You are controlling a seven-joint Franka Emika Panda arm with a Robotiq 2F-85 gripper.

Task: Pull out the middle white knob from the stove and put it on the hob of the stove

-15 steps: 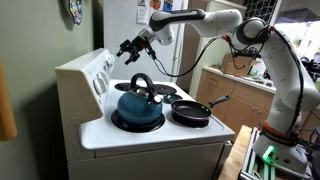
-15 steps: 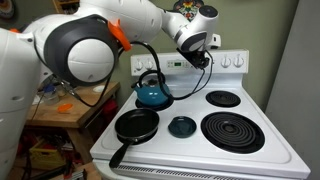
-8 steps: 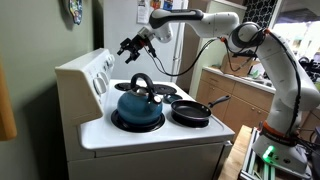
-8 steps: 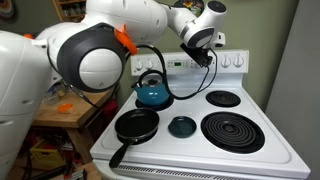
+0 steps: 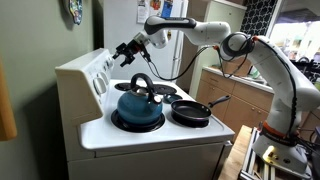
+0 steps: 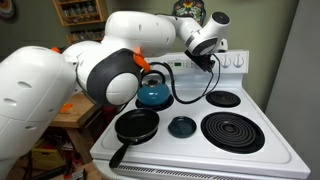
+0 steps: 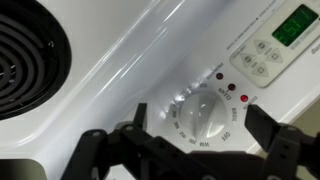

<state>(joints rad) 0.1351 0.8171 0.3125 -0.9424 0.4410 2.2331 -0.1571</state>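
The arm (image 5: pixel 215 28) is built of glossy white, rounded shells, fat and bulbous in an exterior view (image 6: pixel 130 40), with dark seams where one link meets the next. Far back from the gripper, a small orange patch (image 6: pixel 137 60) sits at one such joint. A thin black cable (image 5: pixel 181 70) hangs in a loop from the section just behind the gripper (image 5: pixel 122 50). The gripper is matt black, and in the wrist view its fingers (image 7: pixel 98 152) are chunky, jointed links.
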